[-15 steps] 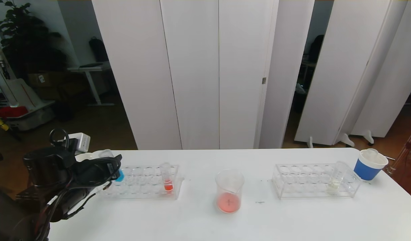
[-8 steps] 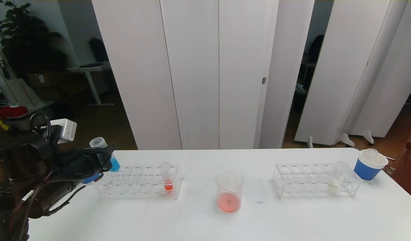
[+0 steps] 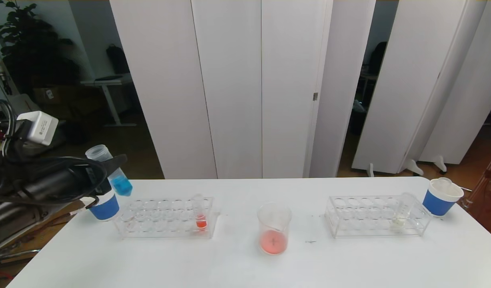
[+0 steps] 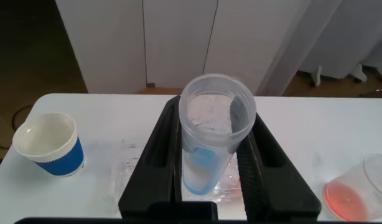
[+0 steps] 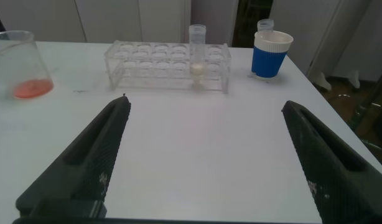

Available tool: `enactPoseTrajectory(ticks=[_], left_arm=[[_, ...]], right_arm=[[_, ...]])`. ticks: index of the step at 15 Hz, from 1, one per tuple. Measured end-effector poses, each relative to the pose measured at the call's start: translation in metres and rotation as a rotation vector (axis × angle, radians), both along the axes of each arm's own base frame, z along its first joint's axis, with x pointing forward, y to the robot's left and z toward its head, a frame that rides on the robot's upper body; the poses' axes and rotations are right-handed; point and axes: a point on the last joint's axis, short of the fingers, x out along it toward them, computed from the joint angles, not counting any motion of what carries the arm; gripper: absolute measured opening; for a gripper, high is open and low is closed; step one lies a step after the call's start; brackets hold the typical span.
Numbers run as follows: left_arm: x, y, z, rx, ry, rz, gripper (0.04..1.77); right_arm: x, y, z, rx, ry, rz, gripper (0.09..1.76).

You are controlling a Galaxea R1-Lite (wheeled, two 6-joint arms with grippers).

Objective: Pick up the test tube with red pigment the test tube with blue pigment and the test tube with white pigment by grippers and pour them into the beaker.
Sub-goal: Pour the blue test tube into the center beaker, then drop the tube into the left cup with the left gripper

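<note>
My left gripper (image 3: 110, 171) is shut on the test tube with blue pigment (image 3: 116, 178) and holds it tilted in the air, above the left end of the left rack (image 3: 165, 219). In the left wrist view the tube (image 4: 206, 149) stands between the black fingers (image 4: 155, 155). The test tube with red pigment (image 3: 200, 216) stands in that rack. The beaker (image 3: 273, 228), with red liquid at its bottom, sits mid-table. The test tube with white pigment (image 3: 401, 214) stands in the right rack (image 3: 373, 216). My right gripper (image 5: 204, 104) is open over bare table and is out of the head view.
A blue paper cup (image 3: 104, 207) stands left of the left rack, under my left gripper. Another blue cup (image 3: 441, 196) sits at the table's far right corner. White folding screens stand behind the table.
My left gripper has risen and drawn back to the left with the blue tube, lifting it out of the rack. The blue cup behind it now shows.
</note>
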Motion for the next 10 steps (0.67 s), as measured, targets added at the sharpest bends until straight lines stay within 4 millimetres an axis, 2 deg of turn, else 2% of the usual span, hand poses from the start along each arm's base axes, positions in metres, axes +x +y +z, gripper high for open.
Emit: enactPoseTrajectory(ticks=[5,10], left_arm=[[-0.035,-0.012,0.041,-0.015,-0.067,-0.174,0.59],[-0.054,-0.033,0.054,-0.025,-0.115,-0.351,0.59]], right_arm=[[0.0,0.0,0.0,0.0,0.0,0.001,1.75],[0.0,0.0,0.0,0.0,0.0,0.001,1.75]])
